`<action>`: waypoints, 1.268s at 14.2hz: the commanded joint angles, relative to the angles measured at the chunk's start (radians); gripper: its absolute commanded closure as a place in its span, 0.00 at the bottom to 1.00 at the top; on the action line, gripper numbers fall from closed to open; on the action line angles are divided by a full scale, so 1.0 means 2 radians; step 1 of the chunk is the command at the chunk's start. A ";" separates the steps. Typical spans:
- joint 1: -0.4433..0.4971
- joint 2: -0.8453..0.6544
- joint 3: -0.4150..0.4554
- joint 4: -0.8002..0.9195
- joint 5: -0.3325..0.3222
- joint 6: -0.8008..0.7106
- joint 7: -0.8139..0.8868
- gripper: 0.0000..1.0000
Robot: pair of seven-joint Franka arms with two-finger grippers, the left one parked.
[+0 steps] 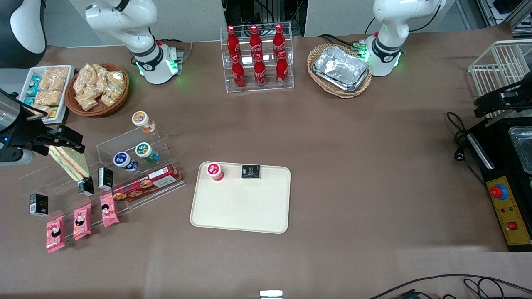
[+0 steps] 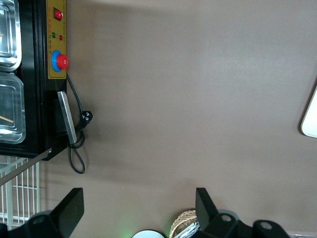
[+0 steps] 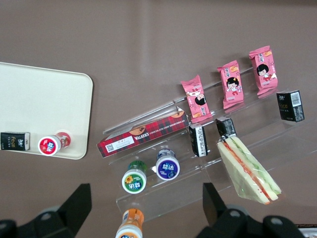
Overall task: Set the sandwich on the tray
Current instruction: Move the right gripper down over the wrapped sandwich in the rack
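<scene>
The sandwich is a wrapped triangular wedge with red and green filling. It lies on the clear stepped stand toward the working arm's end of the table, and it also shows in the right wrist view. My right gripper hangs above the stand, just over the sandwich's upper end. In the wrist view the gripper is open wide and empty, and the sandwich lies outside the gap, beside one finger. The cream tray lies flat mid-table and also shows in the wrist view.
A red-capped bottle and a small black box sit on the tray's edge farther from the front camera. The stand holds small bottles, a cookie box, black boxes and pink packets. A snack basket stands nearby.
</scene>
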 commanded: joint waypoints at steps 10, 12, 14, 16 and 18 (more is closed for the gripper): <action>-0.003 -0.017 -0.036 -0.004 0.015 -0.036 -0.060 0.00; -0.002 -0.020 -0.060 -0.006 0.016 -0.044 -0.123 0.00; -0.002 -0.023 -0.073 -0.008 0.013 -0.047 -0.174 0.00; -0.003 -0.023 -0.090 -0.013 0.008 -0.046 -0.225 0.00; -0.005 -0.022 -0.113 -0.031 0.008 -0.037 -0.273 0.00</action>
